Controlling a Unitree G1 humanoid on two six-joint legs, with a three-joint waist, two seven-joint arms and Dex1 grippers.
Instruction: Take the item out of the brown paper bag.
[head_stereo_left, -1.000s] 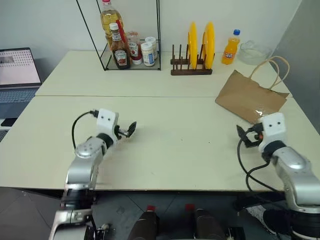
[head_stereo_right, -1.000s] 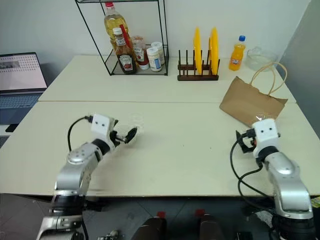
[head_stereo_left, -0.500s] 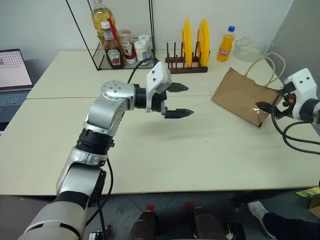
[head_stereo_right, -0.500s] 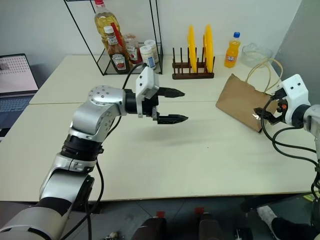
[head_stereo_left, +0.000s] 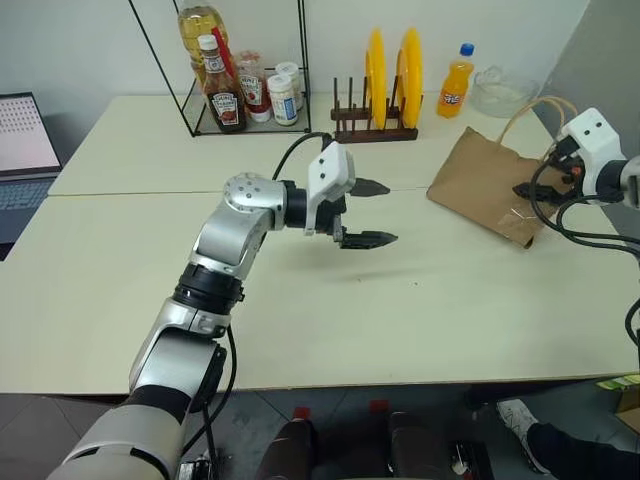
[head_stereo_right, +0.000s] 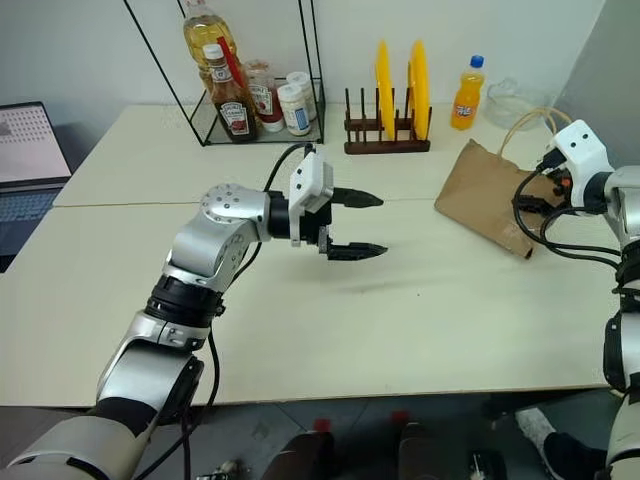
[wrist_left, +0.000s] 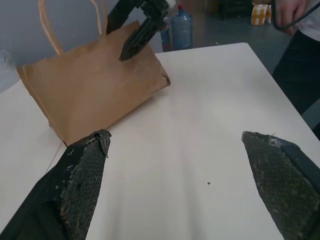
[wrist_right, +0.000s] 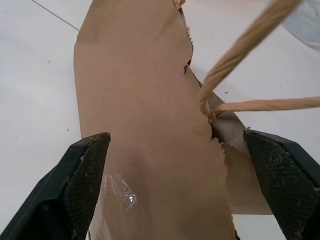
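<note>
Brown paper bag (head_stereo_left: 492, 186) stands up, contents perhaps clear plastic.

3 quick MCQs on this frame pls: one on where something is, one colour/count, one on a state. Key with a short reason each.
1. Where does the brown paper bag stand?
A. at the table's right side, by the right gripper
B. inside the wire rack
C. on the laptop

2. How many yellow plates stand in the wooden rack?
A. one
B. two
C. four

3. How is the left gripper?
A. shut on a bottle
B. shut on the bag's handle
C. open and empty over the table

Key:
1 A: the bag stands up at the right, the right gripper over it.
2 B: two upright yellow discs stand in the rack's slots.
3 C: its fingers stand apart with bare table between them.
</note>
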